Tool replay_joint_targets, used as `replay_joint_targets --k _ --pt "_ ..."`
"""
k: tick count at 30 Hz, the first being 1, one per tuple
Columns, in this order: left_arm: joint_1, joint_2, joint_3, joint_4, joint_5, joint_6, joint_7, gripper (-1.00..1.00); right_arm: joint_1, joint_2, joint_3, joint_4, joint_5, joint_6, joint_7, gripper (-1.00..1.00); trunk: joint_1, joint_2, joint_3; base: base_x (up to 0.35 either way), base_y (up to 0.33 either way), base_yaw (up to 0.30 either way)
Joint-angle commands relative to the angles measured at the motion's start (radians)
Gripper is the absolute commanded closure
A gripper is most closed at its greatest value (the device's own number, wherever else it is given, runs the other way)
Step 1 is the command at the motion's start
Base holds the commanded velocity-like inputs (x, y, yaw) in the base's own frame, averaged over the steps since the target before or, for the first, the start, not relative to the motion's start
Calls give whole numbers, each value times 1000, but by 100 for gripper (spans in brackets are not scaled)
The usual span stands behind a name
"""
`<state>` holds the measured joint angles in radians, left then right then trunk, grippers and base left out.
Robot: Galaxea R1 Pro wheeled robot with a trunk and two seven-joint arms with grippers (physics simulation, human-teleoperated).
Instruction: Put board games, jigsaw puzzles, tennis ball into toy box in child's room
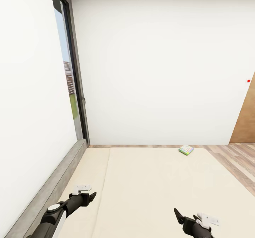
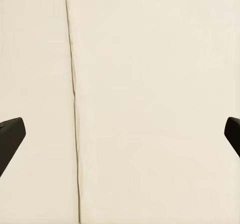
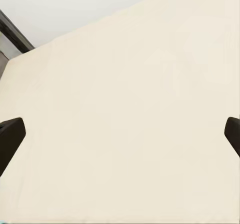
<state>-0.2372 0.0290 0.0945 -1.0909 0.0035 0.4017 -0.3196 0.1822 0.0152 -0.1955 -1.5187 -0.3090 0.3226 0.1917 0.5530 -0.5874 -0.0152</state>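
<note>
Board game: in the head view, one green-edged box with a colourful printed cover lies flat at the far edge of the bed, toward the right, well apart from both claws.
Bed: head view, a plain beige mattress spreads across the lower half; a seam runs along it on the left.
Headboard: head view, a low grey strip along the left side of the bed, against the white wall.
Window: head view, tall, dark-framed, in the left corner, with buildings outside.
Floor: head view, wood planks to the right of the bed, with a brown door panel beyond.
Left claw: head view, low over the near left of the mattress.
Right claw: head view, low over the near right of the mattress.
Left wrist view: the two dark fingers stand wide apart, nothing between them; beige mattress and its seam below.
Right wrist view: the fingers stand wide apart, empty; bare mattress beneath, with white wall beyond its edge.
</note>
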Motion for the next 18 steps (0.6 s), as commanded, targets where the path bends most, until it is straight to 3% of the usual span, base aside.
replay_joint_targets --k 1,9,15,18 --pt "-1 -1 2 -1 0 7 -5 -100 -1 1 4 -8 -7 24 -8 -100 0 -2 -2 0 0 0" --pt "-1 0 2 0 -2 13 0 -100 -91 1 54 -50 -18 125 -152 -100 0 -2 -2 0 0 0" --pt "-2 -2 3 1 -5 19 5 -100 -194 5 75 -53 -24 197 -185 -100 0 -2 -2 0 0 0" --pt "-2 -3 3 2 -6 21 9 -100 -249 26 78 -54 -23 235 -199 -100 0 -2 -2 0 0 0"
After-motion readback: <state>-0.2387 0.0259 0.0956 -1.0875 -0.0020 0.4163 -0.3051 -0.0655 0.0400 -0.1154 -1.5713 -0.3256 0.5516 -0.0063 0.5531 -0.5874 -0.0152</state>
